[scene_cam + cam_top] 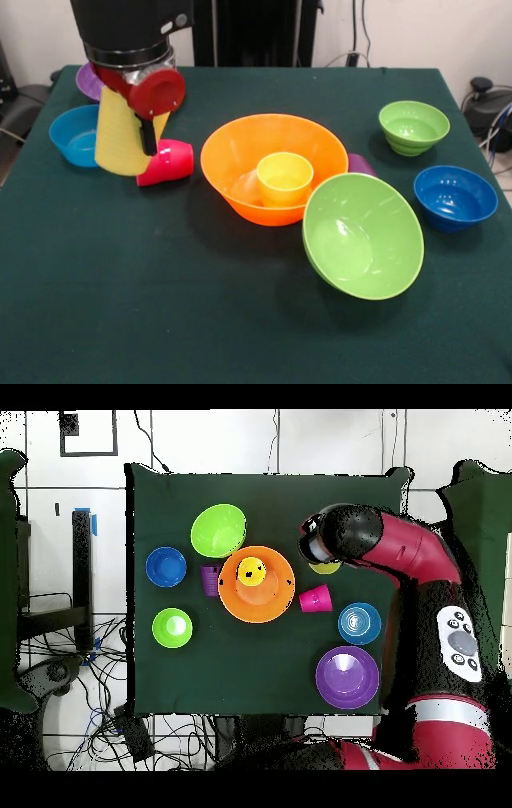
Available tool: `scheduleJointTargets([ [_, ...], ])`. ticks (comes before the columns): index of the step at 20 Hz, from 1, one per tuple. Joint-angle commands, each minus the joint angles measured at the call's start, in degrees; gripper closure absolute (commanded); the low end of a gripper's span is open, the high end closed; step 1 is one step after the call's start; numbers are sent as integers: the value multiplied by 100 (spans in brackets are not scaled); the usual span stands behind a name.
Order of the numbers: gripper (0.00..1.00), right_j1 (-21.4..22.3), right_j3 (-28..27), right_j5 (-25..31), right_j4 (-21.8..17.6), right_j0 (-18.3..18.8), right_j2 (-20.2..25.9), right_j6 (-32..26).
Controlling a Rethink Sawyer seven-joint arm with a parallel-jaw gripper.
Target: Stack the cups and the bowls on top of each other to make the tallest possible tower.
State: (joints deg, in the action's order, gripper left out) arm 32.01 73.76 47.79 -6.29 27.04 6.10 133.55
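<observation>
We see the gripper (149, 132) closed on the pale yellow cup (120, 136) at far left, red-pink cup (166, 162) tipped beside it, yellow-orange cup (284, 178) inside the large orange bowl (240, 156)

table (120, 320): dark green cloth
wall (416, 28): white, far side
floor (330, 444): pale tiles
cables (70, 674): left of table

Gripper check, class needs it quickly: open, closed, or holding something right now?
Gripper: closed on the pale yellow cup, held upright above the table beside the red-pink cup.
</observation>
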Motion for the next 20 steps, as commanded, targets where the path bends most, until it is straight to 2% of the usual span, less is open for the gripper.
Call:
scheduleJointTargets([
  [1, 100, 144, -603, 882, 157, -451, -42, 700],
  [8, 100, 373, -148, 960, 424, -706, -197, 808],
  [20, 100, 29, -346, 1813, 814, -911, -209, 696],
])
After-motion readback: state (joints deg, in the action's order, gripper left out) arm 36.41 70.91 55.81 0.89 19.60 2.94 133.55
